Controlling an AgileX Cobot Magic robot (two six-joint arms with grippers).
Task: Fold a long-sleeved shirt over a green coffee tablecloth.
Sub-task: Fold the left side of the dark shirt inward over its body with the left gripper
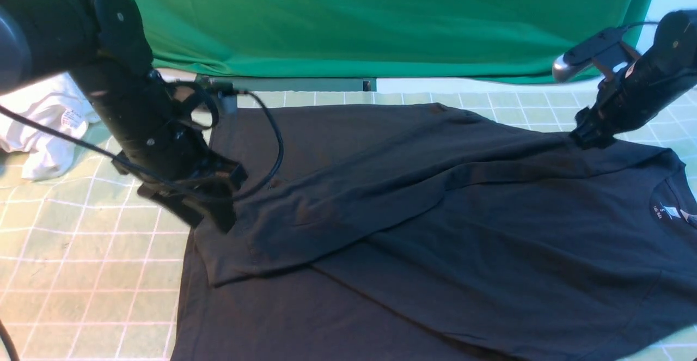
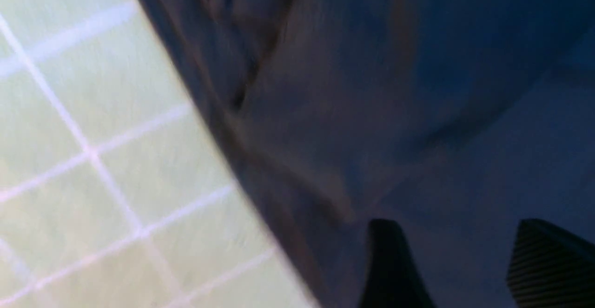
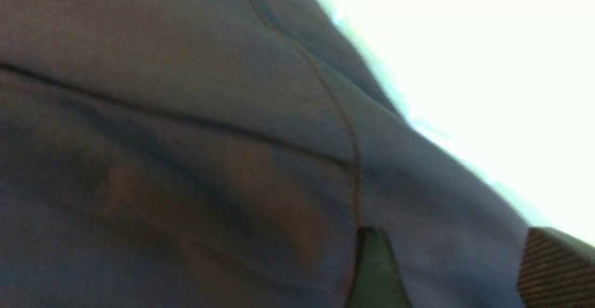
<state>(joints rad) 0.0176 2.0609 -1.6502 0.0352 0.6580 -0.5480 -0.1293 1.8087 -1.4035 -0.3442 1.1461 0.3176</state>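
Observation:
The black long-sleeved shirt [image 1: 435,230] lies spread on the pale green grid tablecloth [image 1: 81,263], collar and white print [image 1: 667,211] at the right. One sleeve [image 1: 354,197] is folded diagonally across the body. My left gripper [image 1: 209,216] is low at that sleeve's cuff end, near the shirt's left edge. In the left wrist view it [image 2: 460,252] is open over dark fabric [image 2: 418,113]. My right gripper [image 1: 591,135] is moving above the far shoulder. The right wrist view shows it [image 3: 455,261] open, with shirt cloth [image 3: 209,136] and a seam under it.
A crumpled white garment [image 1: 49,116] with a small label lies at the far left. Plain deep green fabric [image 1: 354,18] hangs across the back. A black cable [image 1: 272,143] loops off the left arm above the shirt.

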